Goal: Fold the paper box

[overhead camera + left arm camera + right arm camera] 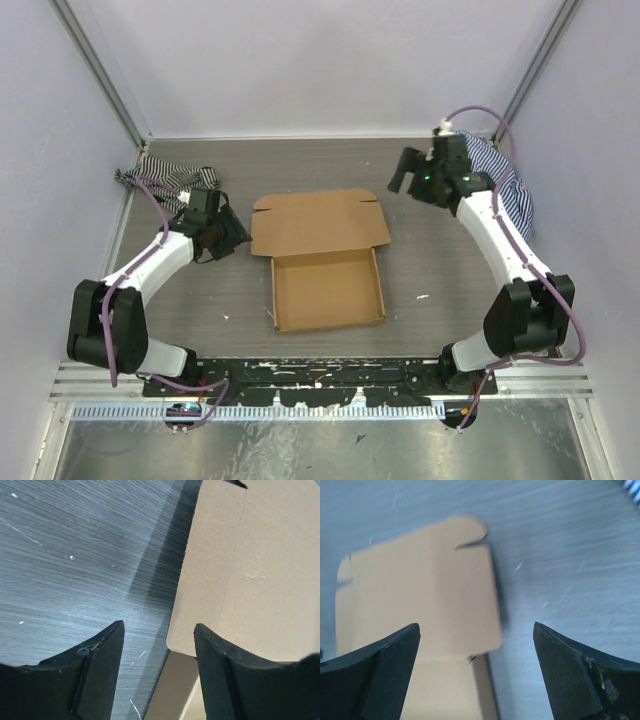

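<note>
The left gripper (159, 625) is hanging low over the counter (430, 270) with its jaws partly apart and nothing between them. Its right finger is reaching just over the left edge of the paper box (325, 260), apparently lining up to take or press that edge.

Nearest the arm bases, the box's tray (328, 292) is sitting in the middle of the counter. Its side walls are already standing up, so the shallow rectangle is holding its own shape.

Beyond the tray, the lid panel (320, 222) is lying open and stretching away from the arms. Its tabs and notched corners are showing, and it is casting a shadow along its left side, so it seems to be riding a little off the counter rather than lying flat. Judging by this, the closing of the lid is not yet done.

Farther back on the right, the right gripper (476, 625) is hovering above and clear of the lid's far right corner. Its jaws are spread wide and it is gripping nothing.

At the far corners, two striped cloths (160, 180) are lying bunched out of the way, one behind each arm, and playing no part in the fold.

No brand, label or writing is showing anywhere. The cardboard is plain brown and the fingers are plain black.
</note>
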`<state>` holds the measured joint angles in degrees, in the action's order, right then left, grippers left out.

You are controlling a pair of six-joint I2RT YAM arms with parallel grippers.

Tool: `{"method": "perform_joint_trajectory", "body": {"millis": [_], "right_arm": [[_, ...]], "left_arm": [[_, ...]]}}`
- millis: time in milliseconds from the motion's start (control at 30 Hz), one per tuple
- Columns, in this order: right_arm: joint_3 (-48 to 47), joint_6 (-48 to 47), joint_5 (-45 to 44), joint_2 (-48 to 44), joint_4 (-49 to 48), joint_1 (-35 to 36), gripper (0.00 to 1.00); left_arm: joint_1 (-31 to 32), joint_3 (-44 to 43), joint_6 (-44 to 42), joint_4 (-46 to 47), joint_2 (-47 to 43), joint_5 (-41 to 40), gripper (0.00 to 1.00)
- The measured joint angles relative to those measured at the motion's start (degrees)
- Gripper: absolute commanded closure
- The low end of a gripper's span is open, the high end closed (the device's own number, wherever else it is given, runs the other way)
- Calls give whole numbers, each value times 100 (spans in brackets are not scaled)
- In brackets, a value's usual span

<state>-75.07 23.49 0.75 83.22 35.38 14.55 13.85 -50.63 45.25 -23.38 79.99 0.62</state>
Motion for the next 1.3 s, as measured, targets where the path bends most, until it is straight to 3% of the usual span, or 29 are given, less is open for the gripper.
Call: {"method": "perform_joint_trajectory", "body": {"millis": [167, 233, 400, 633, 767, 1167, 1300], "right_arm": [[-17, -85, 833, 800, -667, -1325, 1], [205, -79, 1329, 1272, -1005, -1475, 9], [664, -37, 2190, 2083, -1410, -1318, 17], [756, -46, 2656, 2192, -1696, -1102, 30], [743, -70, 2747, 2208, -1746, -962, 41], [518, -94, 2378, 2404, -1598, -546, 56], [463, -90, 2214, 2404, -1569, -540, 57]], "left_arm": [[-22, -2, 22, 149, 330, 223, 35], [-35, -17, 26, 214, 457, 286, 36], [-63, -140, 33, 343, 872, 426, 37], [-74, -348, 42, 603, 1434, 708, 38], [-74, -374, 83, 776, 1561, 881, 39], [-118, -623, 28, 841, 1744, 999, 40], [-116, -719, -72, 754, 1740, 946, 41]]}}
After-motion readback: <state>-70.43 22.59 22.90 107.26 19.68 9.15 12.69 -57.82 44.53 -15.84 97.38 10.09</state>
